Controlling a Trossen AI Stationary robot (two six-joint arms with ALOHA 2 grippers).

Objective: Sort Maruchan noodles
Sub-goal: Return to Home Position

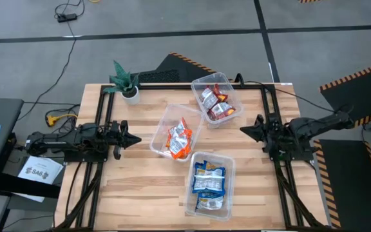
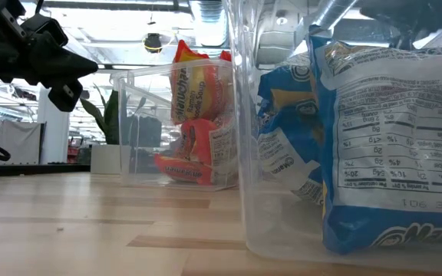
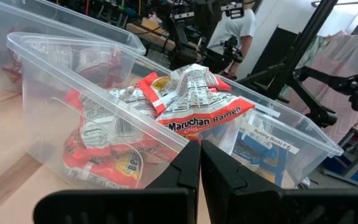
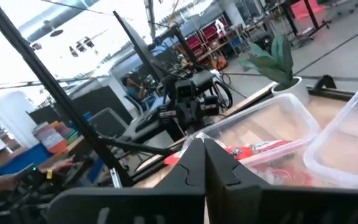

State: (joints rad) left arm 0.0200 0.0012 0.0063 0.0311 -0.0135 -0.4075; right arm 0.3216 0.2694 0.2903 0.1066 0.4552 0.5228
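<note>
The left pincer (image 1: pixel 134 138) hangs over the left side of the desk (image 1: pixel 140 187), pointing right towards the tubs. Its two dark fingers (image 3: pixel 185 177) are pressed together, with nothing between them. In its wrist view the tips sit just short of the clear wall of the middle tub (image 1: pixel 161 129). The right pincer (image 1: pixel 245 130) hangs over the right side of the desk, pointing left. Its fingers (image 4: pixel 194 165) are likewise pressed together and empty. The two pincers face each other across the tubs, well apart from each other.

Between them, three clear plastic tubs lie in a slanted row. The middle tub, nearest the left pincer, holds the orange packets (image 1: pixel 180 140), heaped and crumpled, some propped against the wall. The far tub (image 1: pixel 234 96), to the right and close to the right pincer, holds the red-and-silver packets (image 1: pixel 215 103). The near tub (image 1: pixel 211 156), by the desk's near edge, holds the blue-and-yellow packets (image 1: pixel 209 182), at least one upright against the wall. All the noodle packets in view lie inside tubs, one colour to each.

A small potted plant (image 1: pixel 125 82) stands at the far left of the desk, beyond the left pincer.
</note>
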